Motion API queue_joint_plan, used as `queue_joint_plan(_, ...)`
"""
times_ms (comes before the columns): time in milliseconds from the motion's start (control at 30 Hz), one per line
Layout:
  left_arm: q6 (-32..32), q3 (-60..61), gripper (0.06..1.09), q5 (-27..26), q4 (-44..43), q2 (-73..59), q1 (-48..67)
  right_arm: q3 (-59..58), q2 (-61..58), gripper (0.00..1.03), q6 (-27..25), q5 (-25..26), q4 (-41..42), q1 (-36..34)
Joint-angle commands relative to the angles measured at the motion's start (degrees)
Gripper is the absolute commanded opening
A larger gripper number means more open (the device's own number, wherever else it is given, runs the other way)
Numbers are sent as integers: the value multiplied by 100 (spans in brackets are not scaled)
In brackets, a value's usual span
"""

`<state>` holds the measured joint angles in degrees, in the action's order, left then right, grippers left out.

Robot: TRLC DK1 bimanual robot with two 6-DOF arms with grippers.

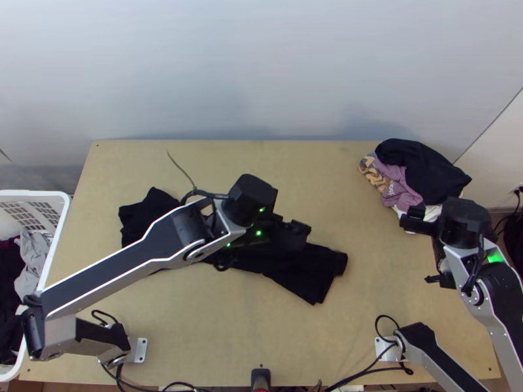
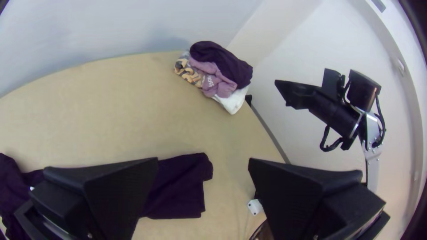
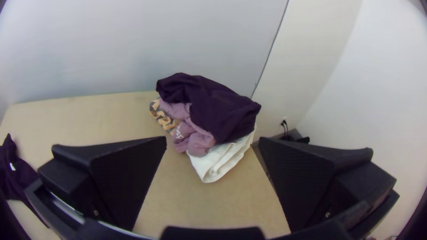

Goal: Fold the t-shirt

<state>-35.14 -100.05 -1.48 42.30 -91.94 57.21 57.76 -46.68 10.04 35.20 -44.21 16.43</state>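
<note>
The black t-shirt [image 1: 297,268] lies across the middle of the table, bunched toward its left end, with a flatter strip toward the right; the left arm hides its middle. My left gripper [image 1: 291,234] is above the cloth. Dark cloth [image 2: 182,186] shows beyond and beside one finger in the left wrist view, where the left gripper [image 2: 203,161] stands open and holds nothing. Off to the right, my right gripper [image 1: 423,251] is over the table's right side, near the clothes pile. In its own wrist view the right gripper [image 3: 212,140] is open and empty; part of the t-shirt [image 3: 15,173] lies far off.
A pile of clothes, with a dark piece [image 1: 421,166] on top of purple, patterned and white ones, sits at the table's back right corner. A white basket [image 1: 57,228] holding clothes stands beyond the left edge. Bare table [image 1: 314,176] lies behind the t-shirt.
</note>
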Motion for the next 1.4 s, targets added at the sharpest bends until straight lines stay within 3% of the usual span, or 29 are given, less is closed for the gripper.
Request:
queue_joint_plan(0, 191, 47, 104, 33, 340, 291, -263, 87, -79, 96, -2, -163, -35, 370)
queue_joint_plan(233, 393, -164, 104, 209, 779, 801, -1959, 421, -782, 96, 24, -532, -27, 1311)
queue_joint_plan(467, 877, 557, 104, 200, 832, 1679, -3867, 1115, -1915, 97, 24, -637, 167, 2550)
queue_joint_plan(600, 947, 961, 104, 86, 832, 2110, -4965, 1361, -2504, 99, 569, -637, 641, 2849)
queue_joint_plan(633, 991, 1084, 104, 33, 832, 2198, -5246, 1440, -2645, 99, 780, -637, 720, 2884)
queue_joint_plan(867, 1017, 1981, 104, -740, 823, 2637, -7233, 2319, -4016, 98, 815, -813, 791, 3640)
queue_joint_plan(1267, 1307, 2912, 104, -802, 911, 3253, -8560, 4657, -6574, 97, 833, -962, 764, 4844)
queue_joint_plan(1367, 1378, 3062, 104, -802, 946, 3393, -8788, 5263, -7110, 93, 938, -1015, 720, 5055)
